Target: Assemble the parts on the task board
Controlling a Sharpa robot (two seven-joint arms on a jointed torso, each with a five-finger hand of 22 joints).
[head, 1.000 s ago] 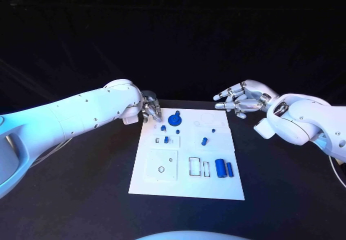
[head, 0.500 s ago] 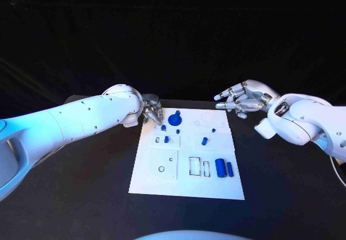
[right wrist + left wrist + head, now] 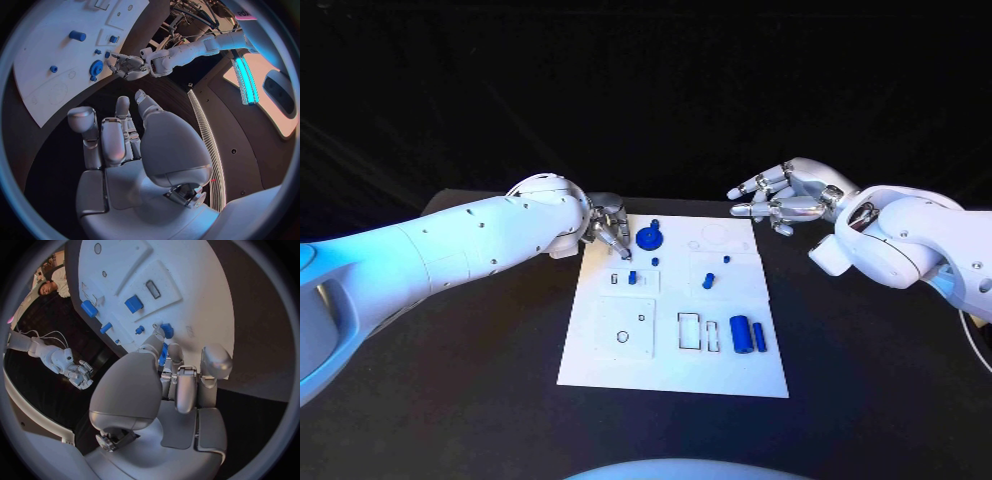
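The white task board point(image 3: 674, 360) lies mid-table. A blue gear point(image 3: 651, 239) stands near its far edge, and small blue pegs point(image 3: 632, 278) sit below it. A blue cylinder point(image 3: 740, 334) and a blue bar point(image 3: 759, 337) lie near the board's right edge. My left hand point(image 3: 606, 225) reaches down onto the board's far left part, fingertips right beside the gear. In the left wrist view its fingers point(image 3: 178, 375) lie close together with blue showing between them; whether anything is gripped is unclear. My right hand point(image 3: 783, 200) hovers off the far right corner, fingers apart and holding nothing.
Black table surrounds the board point(image 3: 44, 90). The right wrist view shows the left hand point(image 3: 128, 66) by the gear point(image 3: 95, 67). Outlined slots point(image 3: 691, 332) and a small ring point(image 3: 623, 337) mark the board's near half.
My left hand has moved a little to the right onto the board, its fingertips lowering beside the gear. The right hand has stayed in place.
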